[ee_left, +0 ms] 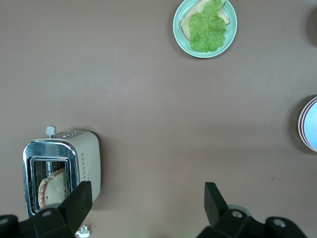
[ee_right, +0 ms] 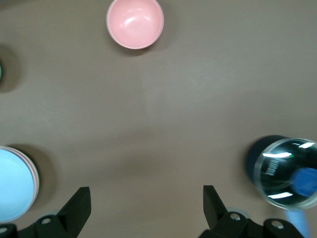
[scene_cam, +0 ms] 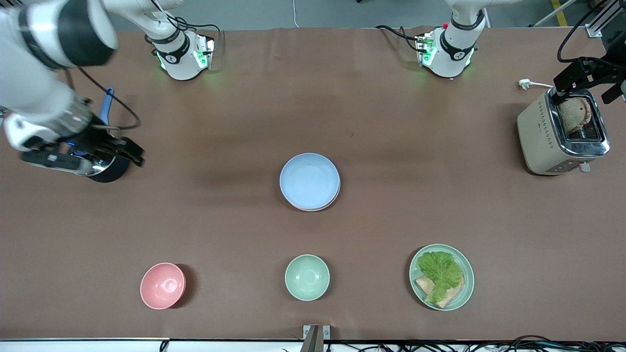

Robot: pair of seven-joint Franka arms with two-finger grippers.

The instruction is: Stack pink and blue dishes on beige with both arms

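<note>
With blue plate (scene_cam: pixel 309 180) topmost on the mid-table stack, pink rim (scene_cam: pixel 315 209) beneath and beige unseen, stacking looks complete. Left gripper (scene_cam: pixel 584 80): wide open, empty, over toaster (scene_cam: pixel 557 139). Right gripper (scene_cam: pixel 105 149): wide open, empty, over pot (scene_cam: pixel 108 168). Next: verify only.

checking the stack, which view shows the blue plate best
The front view: the blue plate shows whole, mid-table, on top of the stack, with a pink rim peeking out beneath. The left wrist view catches only a sliver at the picture's edge, and the right wrist view shows about half, cut by the edge.
</note>
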